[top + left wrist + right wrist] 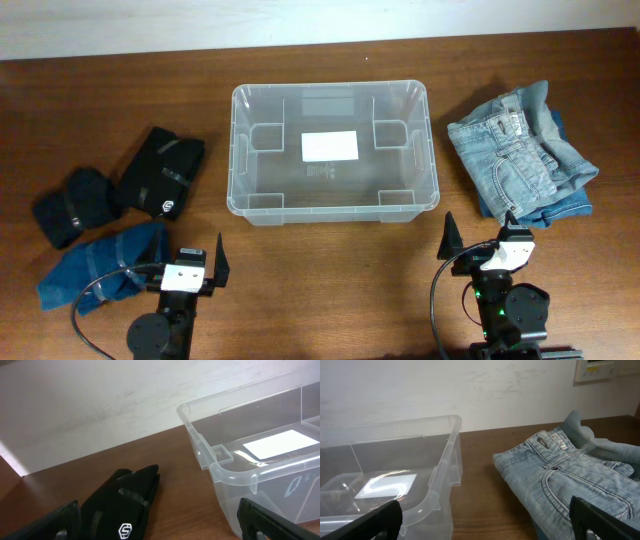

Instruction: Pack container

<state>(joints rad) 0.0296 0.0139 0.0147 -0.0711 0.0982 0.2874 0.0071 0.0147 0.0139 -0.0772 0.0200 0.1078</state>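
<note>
Two claws at the table's near edge: left gripper (pixel 190 256) and right gripper (pixel 480 234), each with jaws spread wide, holding nothing. The container (pixel 236 150) stands upright mid-table, toward the far edge. Folded jeans (pixel 520 160) lie by the right edge. A black garment (pixel 160 172), a black bundle (pixel 70 207) and a blue cloth (pixel 100 265) lie by the left edge.

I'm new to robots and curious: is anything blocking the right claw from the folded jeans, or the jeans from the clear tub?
Nothing visible does. The right gripper hangs open just short of the folded jeans, with only bare table between them. The container sits beside the jeans, open-topped and empty.
</note>
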